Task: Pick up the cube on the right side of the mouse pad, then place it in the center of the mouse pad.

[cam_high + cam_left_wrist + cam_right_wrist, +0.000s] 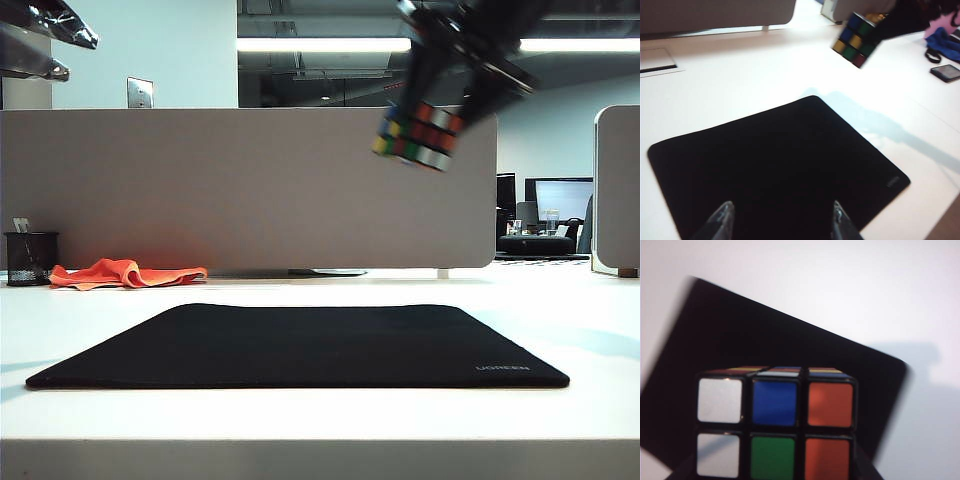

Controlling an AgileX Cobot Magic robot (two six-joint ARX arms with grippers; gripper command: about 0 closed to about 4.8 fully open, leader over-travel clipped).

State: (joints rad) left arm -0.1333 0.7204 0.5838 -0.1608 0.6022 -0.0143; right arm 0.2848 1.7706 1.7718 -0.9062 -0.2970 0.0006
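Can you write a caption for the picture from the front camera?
Right gripper holds the cube high above the mouse pad.

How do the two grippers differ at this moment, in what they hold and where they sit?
The right gripper is shut on the cube, raised high above the table; the left gripper holds nothing. The left gripper's fingers stand half open over the mouse pad, whereas the right gripper looks blurred. Both are over or near the mouse pad.
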